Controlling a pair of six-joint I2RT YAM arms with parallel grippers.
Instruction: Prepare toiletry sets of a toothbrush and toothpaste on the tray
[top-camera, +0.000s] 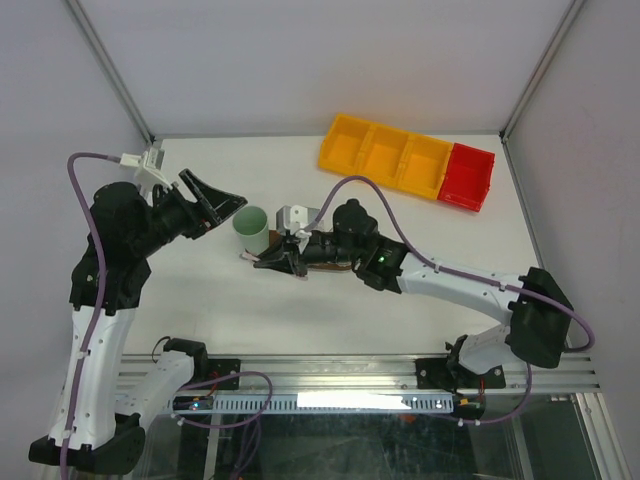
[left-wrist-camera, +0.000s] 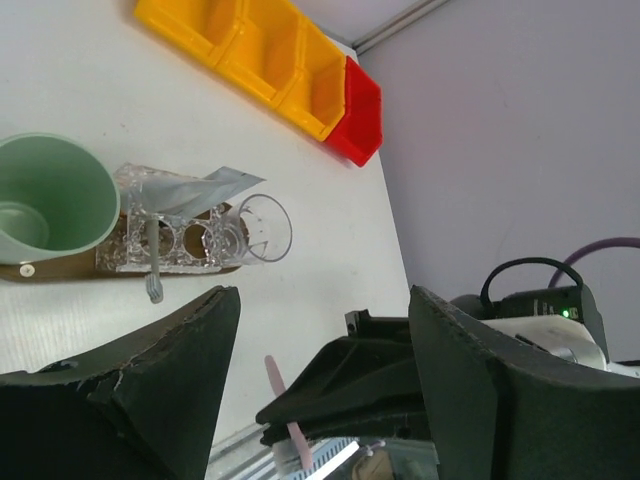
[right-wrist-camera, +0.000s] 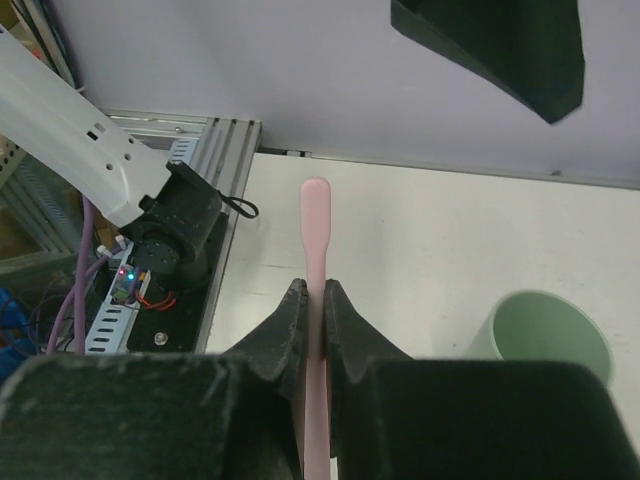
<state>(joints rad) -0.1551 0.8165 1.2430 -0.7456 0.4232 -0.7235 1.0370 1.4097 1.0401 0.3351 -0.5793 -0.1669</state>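
**Right gripper (right-wrist-camera: 313, 292) carrying a toothbrush (right-wrist-camera: 315, 215) over the tray (left-wrist-camera: 45, 271).**
Nearest, the right jaws are clamping the toothbrush by its handle, its end projecting straight ahead of the fingertips. The tray is lying just below them, and the cup (right-wrist-camera: 545, 335) is standing ahead to their right. Farther off, the left gripper (top-camera: 220, 208) is hanging spread and empty, well apart. The brush is probably best lowered level beside the tube (left-wrist-camera: 215, 185) and let go only once resting, avoiding the glass (left-wrist-camera: 262, 228).

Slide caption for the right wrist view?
Right pincer clamped on a pale pink toothbrush, mint-green cup to its right.
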